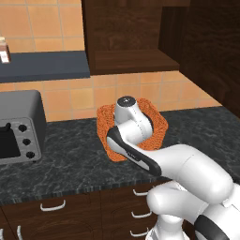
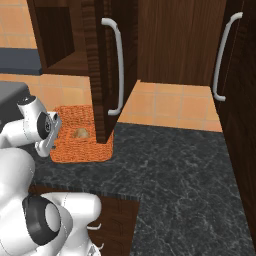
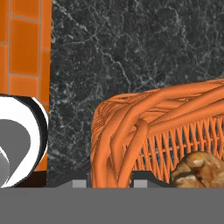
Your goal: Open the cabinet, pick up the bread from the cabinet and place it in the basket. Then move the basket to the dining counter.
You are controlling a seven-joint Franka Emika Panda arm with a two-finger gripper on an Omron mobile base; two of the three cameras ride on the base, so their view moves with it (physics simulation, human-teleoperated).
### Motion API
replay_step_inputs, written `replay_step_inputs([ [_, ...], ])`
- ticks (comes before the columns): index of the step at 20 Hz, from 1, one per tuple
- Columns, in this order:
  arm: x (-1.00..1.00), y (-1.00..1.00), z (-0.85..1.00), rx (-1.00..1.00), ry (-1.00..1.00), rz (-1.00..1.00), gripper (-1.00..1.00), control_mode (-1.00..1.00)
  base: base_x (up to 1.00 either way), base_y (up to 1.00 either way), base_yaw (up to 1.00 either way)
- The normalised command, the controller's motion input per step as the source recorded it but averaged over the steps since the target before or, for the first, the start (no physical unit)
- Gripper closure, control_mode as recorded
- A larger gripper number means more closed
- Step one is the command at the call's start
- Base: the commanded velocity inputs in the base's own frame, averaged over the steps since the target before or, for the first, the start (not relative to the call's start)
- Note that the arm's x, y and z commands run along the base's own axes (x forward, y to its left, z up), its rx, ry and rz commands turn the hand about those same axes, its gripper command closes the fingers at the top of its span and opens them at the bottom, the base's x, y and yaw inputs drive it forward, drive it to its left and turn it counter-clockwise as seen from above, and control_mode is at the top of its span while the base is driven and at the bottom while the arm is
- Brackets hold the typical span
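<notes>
My tool (image 3: 109,180) is clenched on the rim of the orange woven wicker basket (image 3: 144,118). The basket sits on the dark speckled countertop (image 1: 70,154) near its back edge, by the tiled wall. The small tan-brown bread loaf (image 3: 199,171) lies inside it.

Grey toaster oven (image 1: 21,127) on dark speckled countertop (image 1: 70,154), perhaps a small jar (image 1: 4,50) on blue-grey shelf (image 1: 47,65).

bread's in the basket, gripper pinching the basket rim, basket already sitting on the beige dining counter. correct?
Not quite: the basket sits on the dark speckled countertop, not on a beige one; the right base view shows this. The rest holds: the bread lies inside the basket, and the hand view shows the gripper shut on the basket's rim.
</notes>
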Motion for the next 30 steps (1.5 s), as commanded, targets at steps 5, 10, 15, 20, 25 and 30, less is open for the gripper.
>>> replay_step_inputs([
  [5, -0.30, -0.03, 0.51, 0.00, -0.03, 0.07, 1.00, -1.00, 0.00, 0.00, 0.00],
  [10, -0.16, -0.09, 0.42, 0.01, 0.10, 0.00, 1.00, -1.00, 0.00, 0.00, 0.00],
  [15, 0.00, 0.00, 0.09, 0.00, 0.01, 0.00, 1.00, -1.00, 0.00, 0.00, 0.00],
  [20, 0.00, 0.00, 0.00, 0.00, 0.00, 0.00, 1.00, -1.00, 0.00, 0.00, 0.00],
  [25, 0.00, 0.00, 0.00, 0.00, 0.00, 0.00, 1.00, -1.00, 0.00, 0.00, 0.00],
  [30, 0.00, 0.00, 0.00, 0.00, 0.00, 0.00, 1.00, 1.00, -0.07, 0.02, 0.01],
])
